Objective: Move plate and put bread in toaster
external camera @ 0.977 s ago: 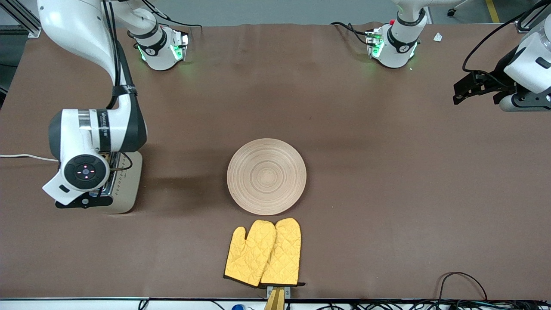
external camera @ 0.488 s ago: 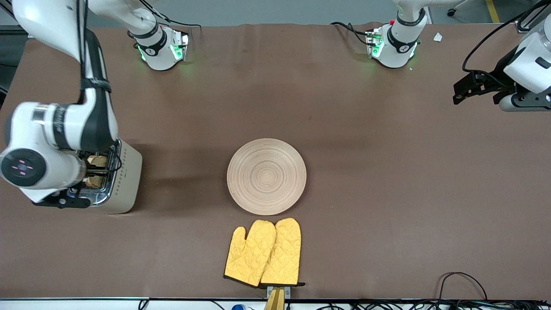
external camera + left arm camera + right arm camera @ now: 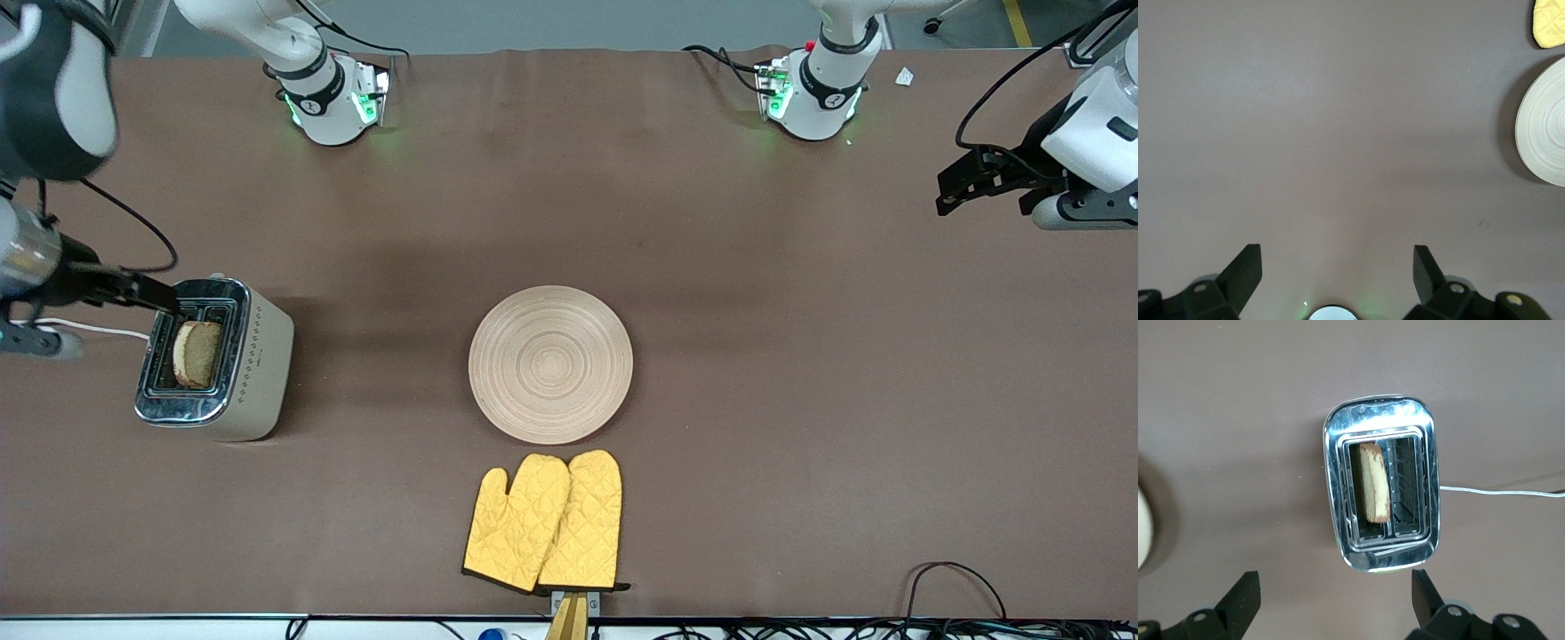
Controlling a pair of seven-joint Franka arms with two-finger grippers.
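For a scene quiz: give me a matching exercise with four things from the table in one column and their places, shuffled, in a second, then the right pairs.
Things:
1. bread
2. plate
3. oven mitts
4. left gripper

Places:
A. mid-table, bare
B. up at the left arm's end of the table, open, waiting
C. in a slot of the toaster
D. at the table edge nearest the front camera

Pairs: 1-C, 2-A, 3-D, 4-B
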